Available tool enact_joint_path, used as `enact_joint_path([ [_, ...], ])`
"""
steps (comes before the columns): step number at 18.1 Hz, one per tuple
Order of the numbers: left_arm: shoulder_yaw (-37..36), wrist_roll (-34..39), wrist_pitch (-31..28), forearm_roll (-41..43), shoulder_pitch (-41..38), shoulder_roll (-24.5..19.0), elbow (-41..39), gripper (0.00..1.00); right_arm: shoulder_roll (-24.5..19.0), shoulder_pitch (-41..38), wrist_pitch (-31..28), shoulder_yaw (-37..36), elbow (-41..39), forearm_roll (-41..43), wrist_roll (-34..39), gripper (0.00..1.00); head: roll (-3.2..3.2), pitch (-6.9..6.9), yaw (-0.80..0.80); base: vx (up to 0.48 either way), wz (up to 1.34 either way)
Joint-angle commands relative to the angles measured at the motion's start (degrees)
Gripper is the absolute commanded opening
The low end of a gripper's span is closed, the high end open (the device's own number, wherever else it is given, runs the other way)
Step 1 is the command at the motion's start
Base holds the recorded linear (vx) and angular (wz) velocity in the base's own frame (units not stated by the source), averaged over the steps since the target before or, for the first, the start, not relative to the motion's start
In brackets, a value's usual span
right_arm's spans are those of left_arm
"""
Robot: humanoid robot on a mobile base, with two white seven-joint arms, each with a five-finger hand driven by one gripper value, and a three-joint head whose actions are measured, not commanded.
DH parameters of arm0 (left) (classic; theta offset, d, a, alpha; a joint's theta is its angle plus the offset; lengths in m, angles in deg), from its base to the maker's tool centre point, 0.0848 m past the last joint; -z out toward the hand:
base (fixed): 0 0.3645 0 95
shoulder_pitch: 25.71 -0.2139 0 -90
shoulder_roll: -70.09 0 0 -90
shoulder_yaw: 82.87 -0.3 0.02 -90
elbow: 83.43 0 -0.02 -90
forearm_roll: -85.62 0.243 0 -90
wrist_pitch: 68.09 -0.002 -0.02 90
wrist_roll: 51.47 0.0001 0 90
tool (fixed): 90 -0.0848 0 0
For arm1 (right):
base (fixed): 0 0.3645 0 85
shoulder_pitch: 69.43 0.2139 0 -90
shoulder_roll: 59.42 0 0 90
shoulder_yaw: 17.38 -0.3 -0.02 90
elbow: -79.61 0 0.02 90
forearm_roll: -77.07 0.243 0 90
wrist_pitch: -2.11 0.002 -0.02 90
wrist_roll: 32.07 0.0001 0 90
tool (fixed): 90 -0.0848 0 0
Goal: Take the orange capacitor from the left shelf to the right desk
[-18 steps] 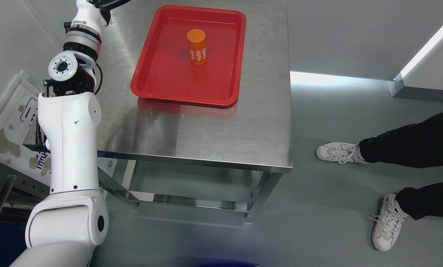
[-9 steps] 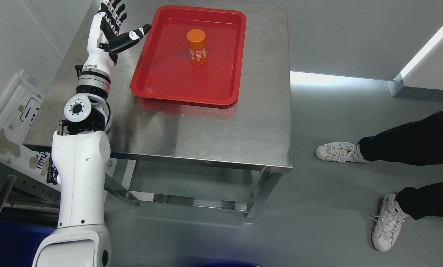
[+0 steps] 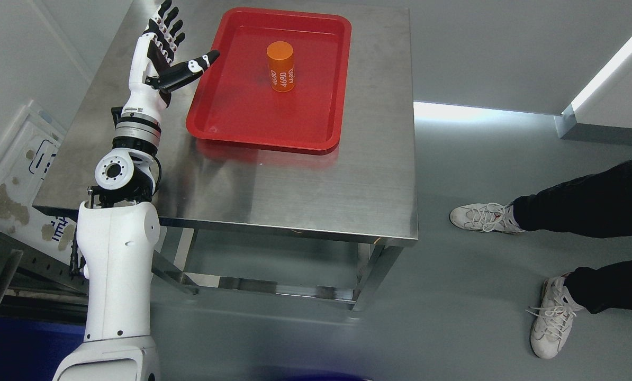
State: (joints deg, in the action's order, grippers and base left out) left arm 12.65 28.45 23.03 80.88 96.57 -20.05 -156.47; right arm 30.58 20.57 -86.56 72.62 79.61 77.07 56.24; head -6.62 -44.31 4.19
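Left robot hand (image 3: 162, 55) fingers spread, empty, beside red tray (image 3: 226, 114), orange capacitor (image 3: 281, 67) upright inside

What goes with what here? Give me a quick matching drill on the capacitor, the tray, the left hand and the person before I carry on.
Things:
1. orange capacitor
2. red tray
3. left hand
4. person's shoes

States:
a. on the grey floor, right of the table
b. open, fingers spread, beside the tray's left edge
c. upright inside the tray
d. lying on the steel table

Pairs: 1-c, 2-d, 3-b, 4-a
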Motion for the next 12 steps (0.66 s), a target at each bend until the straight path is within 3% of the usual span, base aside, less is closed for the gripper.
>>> enact_joint_path([
  [1, -0.61, -0.11, -0.07, -0.01, -0.9, -0.86, -2.46, 1.0, 1.0, -1.14, 0.08, -0.7, -1.0, -0.26, 0.02, 1.0, 0.0, 0.0, 0.0, 0.0, 0.0],
  [12, -0.26, -0.2, -0.07, -0.01, -0.55, -0.86, -2.46, 1.0, 1.0, -1.14, 0.08, -0.7, -1.0, -0.26, 0.02, 1.0, 0.0, 0.0, 0.0, 0.0, 0.0],
])
